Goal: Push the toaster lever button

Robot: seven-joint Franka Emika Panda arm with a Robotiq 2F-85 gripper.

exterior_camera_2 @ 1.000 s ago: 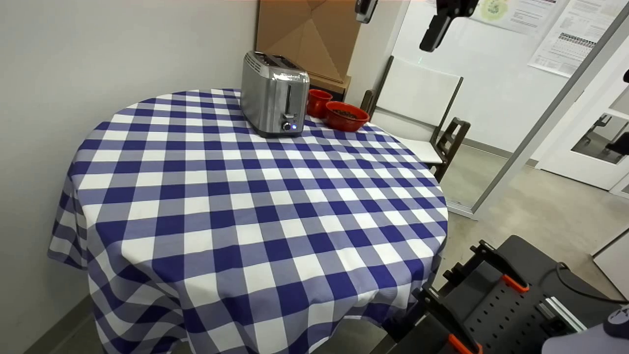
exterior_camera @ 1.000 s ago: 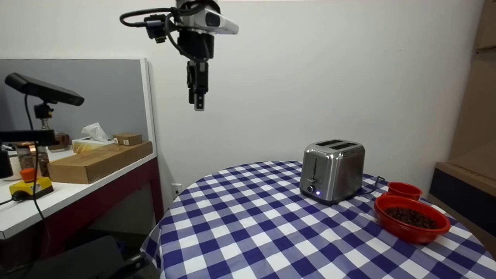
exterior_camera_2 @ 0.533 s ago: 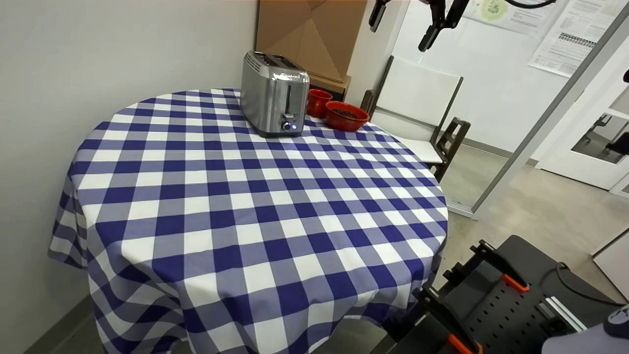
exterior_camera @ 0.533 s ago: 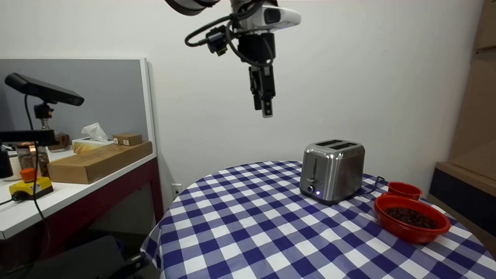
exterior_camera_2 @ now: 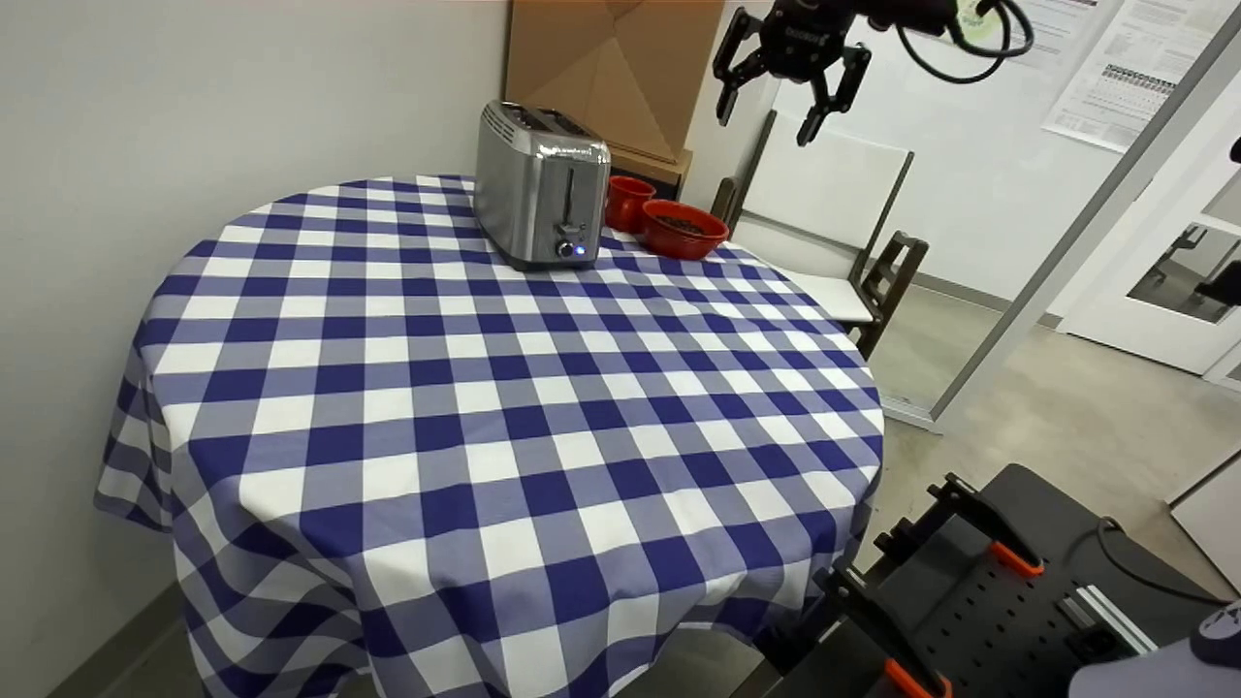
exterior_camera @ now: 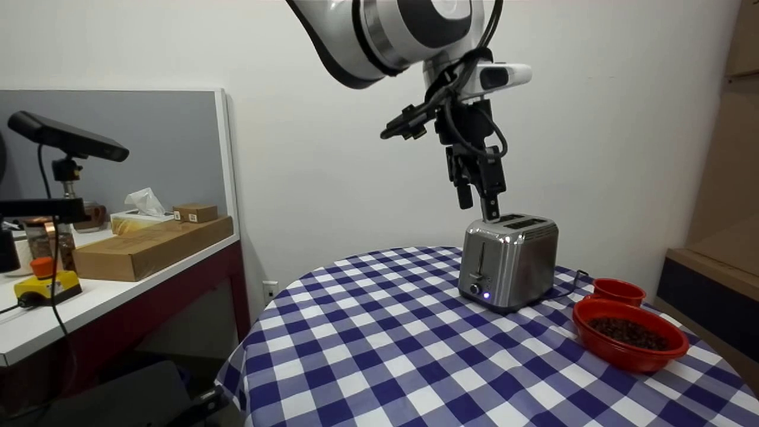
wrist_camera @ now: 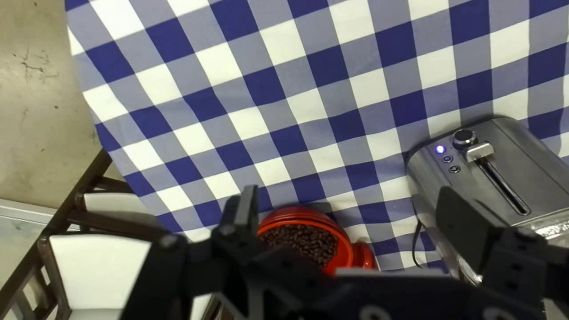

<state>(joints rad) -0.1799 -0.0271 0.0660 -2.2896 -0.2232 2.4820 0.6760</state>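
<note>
Gripper (exterior_camera_2: 766, 123) is lower and nearer the toaster (wrist_camera: 480, 184) than a second ago; reads as approach. Jaws apart, nothing held. It's at 3 o'clock in wrist view; lever (wrist_camera: 478, 152) sits low, maybe already down.

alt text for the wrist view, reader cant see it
At right, a silver toaster on a checked tablecloth, its lever beside a knob and lit blue light. The open gripper fills the bottom, one finger blocking part of the toaster. Between the fingers, partly hidden, a red bowl of dark beans.
</note>
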